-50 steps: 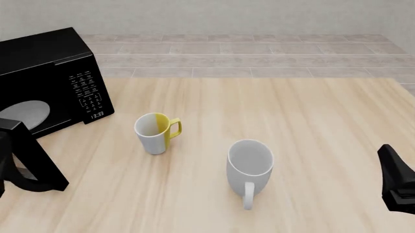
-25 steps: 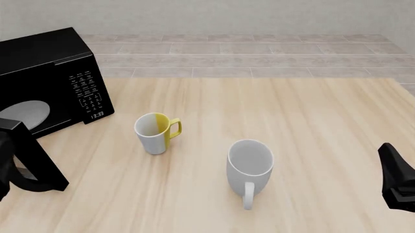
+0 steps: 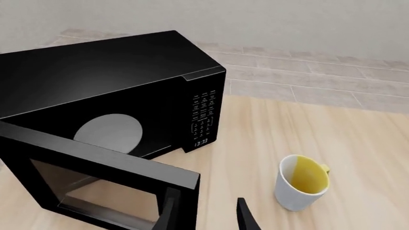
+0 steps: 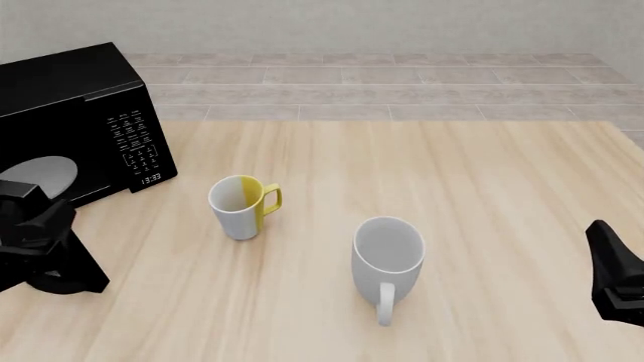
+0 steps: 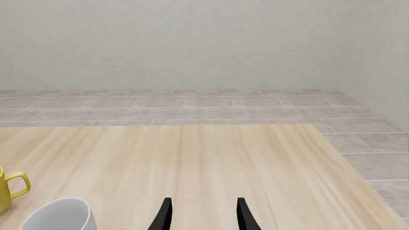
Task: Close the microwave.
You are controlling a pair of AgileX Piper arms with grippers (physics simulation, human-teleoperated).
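The microwave [image 4: 81, 113] is a glossy black box at the table's far left, with a white keypad and a clock reading 13:33. Its dark-windowed door [image 3: 96, 177] stands swung open toward the table's front, showing the round grey turntable [image 3: 108, 133] inside. My left gripper [image 3: 206, 218] is open at the door's free edge, one finger [image 3: 167, 211] overlapping that edge. In the front view the left gripper [image 4: 50, 219] sits over the open door [image 4: 60, 275]. My right gripper [image 5: 202, 215] is open and empty, low at the right edge of the front view [image 4: 616, 283].
A white mug with a yellow inside and handle [image 4: 241, 207] stands just right of the microwave. A larger white mug [image 4: 387, 256] stands in the middle of the table, handle toward the front. A tiled floor lies beyond the table's far edge [image 4: 403, 121].
In the front view my left gripper has come further into sight over the open door. The door, both mugs and the right arm have stayed in place.
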